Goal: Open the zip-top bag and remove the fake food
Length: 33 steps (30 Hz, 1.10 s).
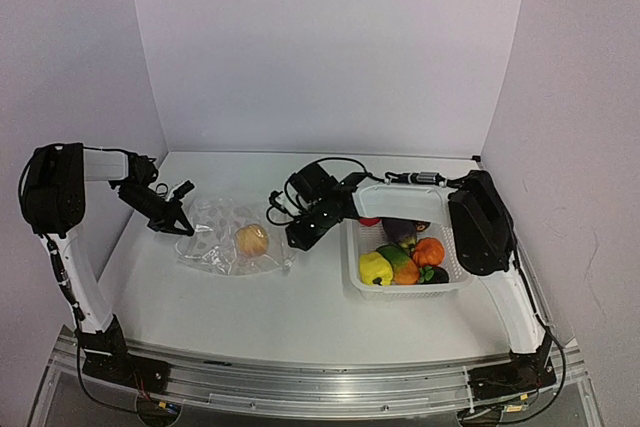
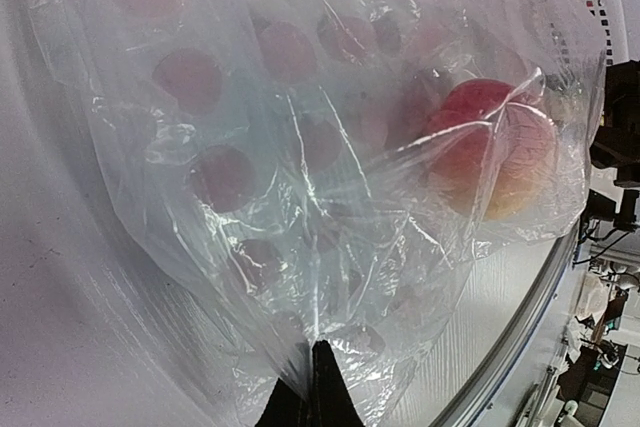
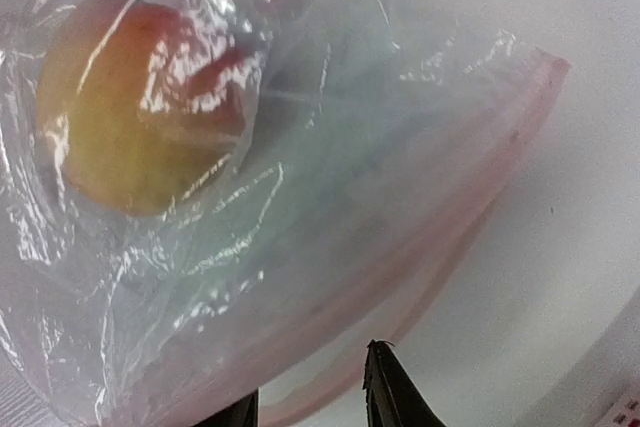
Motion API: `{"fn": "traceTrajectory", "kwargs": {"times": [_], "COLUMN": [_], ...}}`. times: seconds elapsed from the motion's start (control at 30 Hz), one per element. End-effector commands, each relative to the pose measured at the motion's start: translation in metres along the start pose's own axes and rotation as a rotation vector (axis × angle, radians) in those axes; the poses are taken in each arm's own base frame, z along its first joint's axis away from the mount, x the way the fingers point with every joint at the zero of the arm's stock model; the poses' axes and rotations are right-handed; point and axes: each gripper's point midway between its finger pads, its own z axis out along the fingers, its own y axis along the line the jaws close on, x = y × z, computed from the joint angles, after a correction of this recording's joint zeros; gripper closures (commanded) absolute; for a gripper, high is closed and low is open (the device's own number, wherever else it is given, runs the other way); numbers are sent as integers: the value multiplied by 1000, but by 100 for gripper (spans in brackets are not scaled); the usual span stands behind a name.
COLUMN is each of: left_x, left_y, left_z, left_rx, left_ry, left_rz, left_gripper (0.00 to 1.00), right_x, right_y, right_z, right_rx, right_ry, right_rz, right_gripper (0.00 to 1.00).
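The clear zip-top bag [image 1: 232, 237] lies on the white table with one peach-pink and yellow fruit [image 1: 251, 239] inside. My left gripper [image 1: 181, 224] is shut on the bag's left edge; in the left wrist view its fingertips [image 2: 318, 372] pinch a fold of the bag [image 2: 300, 167], and the fruit [image 2: 495, 162] shows through the plastic. My right gripper [image 1: 298, 236] is open at the bag's right, zip-strip end. In the right wrist view its fingers [image 3: 395, 392] straddle the pink zip strip [image 3: 440, 247], with the fruit [image 3: 130, 117] beyond. Other fake food [image 1: 405, 252] lies in the basket.
A white mesh basket [image 1: 455, 285] stands right of the bag and holds a yellow pepper [image 1: 375, 268], an orange piece [image 1: 428, 250], a dark purple piece [image 1: 398, 230] and others. White walls enclose the table; a metal rail [image 1: 300, 372] runs along the near edge.
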Motion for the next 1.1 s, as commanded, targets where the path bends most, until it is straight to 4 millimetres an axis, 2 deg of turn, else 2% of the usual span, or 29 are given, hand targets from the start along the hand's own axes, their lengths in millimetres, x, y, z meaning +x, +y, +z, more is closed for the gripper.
{"fn": "traceTrajectory", "kwargs": {"times": [0.0, 0.1, 0.33, 0.5, 0.77, 0.87, 0.93, 1.0, 1.07], "left_x": [-5, -7, -13, -15, -12, -11, -11, -11, -14], "left_y": [2, -2, -6, -18, -21, -22, -22, -20, -12], "left_z": [3, 7, 14, 25, 31, 30, 29, 26, 20], "left_rx": [6, 7, 8, 21, 35, 37, 41, 46, 31], "left_ry": [-15, -8, -8, 11, 25, 28, 27, 17, -3], "left_rz": [30, 50, 78, 104, 97, 95, 86, 55, 15], "left_gripper": [100, 100, 100, 100, 100, 100, 100, 100, 100], "right_x": [-54, -66, -87, -89, -82, -80, -79, -82, -86], "right_y": [29, 48, 65, 80, 93, 93, 90, 87, 83], "right_z": [5, 5, 14, 23, 50, 56, 53, 41, 22], "right_rx": [-138, -194, -253, -311, -322, -312, -299, -281, -251], "right_ry": [-227, -340, -441, -446, -419, -411, -409, -424, -441], "right_rz": [-88, -145, -165, -158, -126, -108, -96, -96, -97], "right_gripper": [64, 56, 38, 26, 19, 27, 44, 60, 69]}}
